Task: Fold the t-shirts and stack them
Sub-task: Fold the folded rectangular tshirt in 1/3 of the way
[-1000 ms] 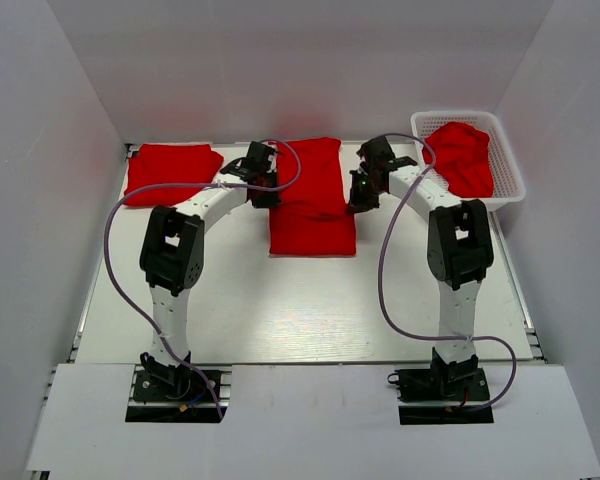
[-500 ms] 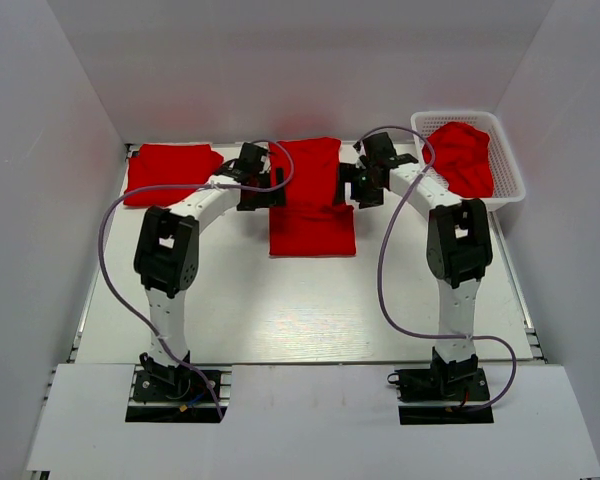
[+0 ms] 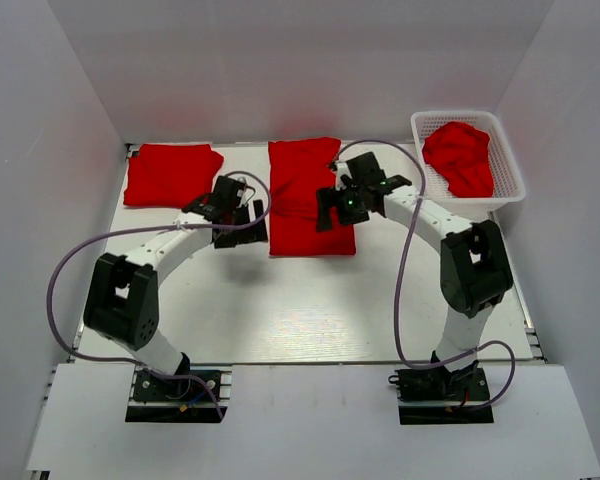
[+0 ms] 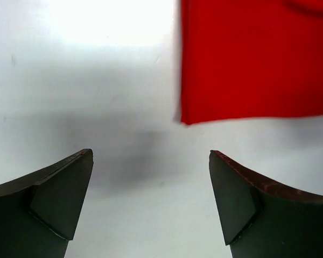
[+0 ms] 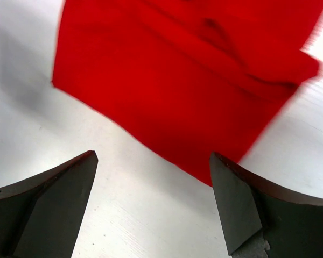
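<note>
Standing wide apart and empty, the left jaws hover over the table (image 4: 97,80); the folded t-shirt (image 4: 253,59) lies flat ahead of them, toward the right-hand finger, its near corner clear of the gap. The right jaws are likewise spread, holding nothing; the same t-shirt lies just ahead of them, its near edge slanting across the gap's front, untouched.

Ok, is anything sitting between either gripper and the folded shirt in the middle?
Nothing visible. Both wrist views show only bare white table between the open fingers and the middle shirt. The left gripper is just off its left edge, and the right gripper is at its right side.
</note>
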Motion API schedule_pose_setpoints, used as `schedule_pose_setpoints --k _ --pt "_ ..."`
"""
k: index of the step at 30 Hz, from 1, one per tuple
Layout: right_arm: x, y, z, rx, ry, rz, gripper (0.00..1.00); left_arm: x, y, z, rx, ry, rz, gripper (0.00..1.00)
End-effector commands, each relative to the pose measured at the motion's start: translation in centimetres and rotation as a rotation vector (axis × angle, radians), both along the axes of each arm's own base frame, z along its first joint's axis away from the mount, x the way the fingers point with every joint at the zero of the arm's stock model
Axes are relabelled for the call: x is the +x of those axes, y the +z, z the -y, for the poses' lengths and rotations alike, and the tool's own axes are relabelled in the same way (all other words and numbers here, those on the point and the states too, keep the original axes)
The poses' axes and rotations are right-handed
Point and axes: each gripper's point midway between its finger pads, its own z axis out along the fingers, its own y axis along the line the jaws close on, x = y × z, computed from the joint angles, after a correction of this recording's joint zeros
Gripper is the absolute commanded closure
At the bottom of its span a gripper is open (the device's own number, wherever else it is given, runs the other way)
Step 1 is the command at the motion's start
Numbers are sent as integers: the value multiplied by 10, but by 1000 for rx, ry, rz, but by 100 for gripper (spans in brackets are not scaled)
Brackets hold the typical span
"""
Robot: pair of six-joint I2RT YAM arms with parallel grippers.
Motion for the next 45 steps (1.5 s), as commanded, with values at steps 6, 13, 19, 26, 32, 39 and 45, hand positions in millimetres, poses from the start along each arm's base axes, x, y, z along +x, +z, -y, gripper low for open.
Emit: schedule_pose_setpoints --k 6,13,19,26,32,39,45 --pt "11 -9 -46 33 146 47 10 -48 2 -15 -43 31 -11 1" --pt "35 -36 -57 -3 140 42 10 -63 5 -25 -32 53 5 1" --pt "56 -48 -58 -27 106 87 10 -65 2 -30 -12 73 -10 1" --pt "122 -28 -64 -26 -22 310 10 -65 7 -30 -16 73 -1 1" --pt "174 -2 -64 -41 -155 475 10 -65 10 -30 -25 81 5 1" --pt "193 18 -57 -81 -216 513 10 -65 10 -30 -25 81 5 1" --pt "146 57 -59 -22 -94 504 10 -60 13 -28 -27 81 11 1"
